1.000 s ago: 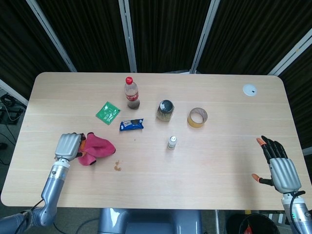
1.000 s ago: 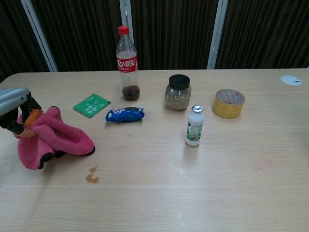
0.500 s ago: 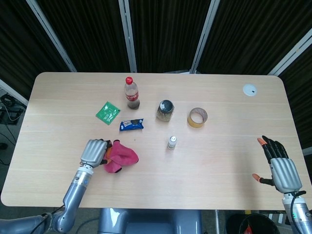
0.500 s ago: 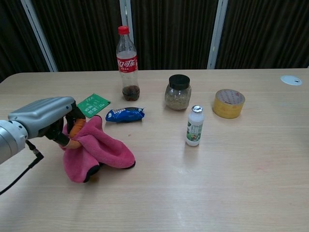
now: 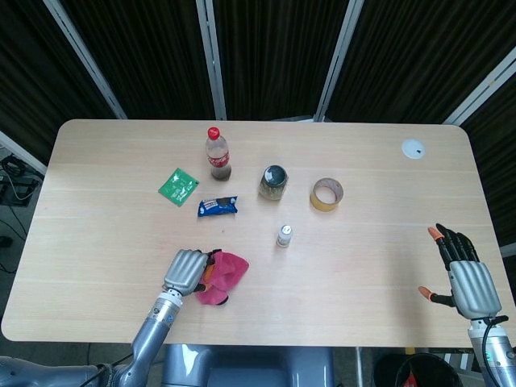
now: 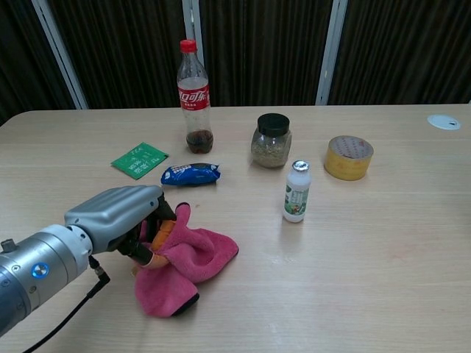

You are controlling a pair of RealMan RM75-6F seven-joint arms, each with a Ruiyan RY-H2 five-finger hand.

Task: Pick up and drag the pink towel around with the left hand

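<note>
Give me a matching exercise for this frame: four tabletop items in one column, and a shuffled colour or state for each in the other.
Column 1:
1. pink towel
2. cola bottle
3. glass jar
4. tape roll

Column 2:
A. yellow, lying flat right of the jar
B. bunched up, gripped by the left hand
C. red cap, a little dark liquid at the bottom
D. black lid, filled with something grainy

Pairs: 1-B, 2-C, 3-D, 4-A
</note>
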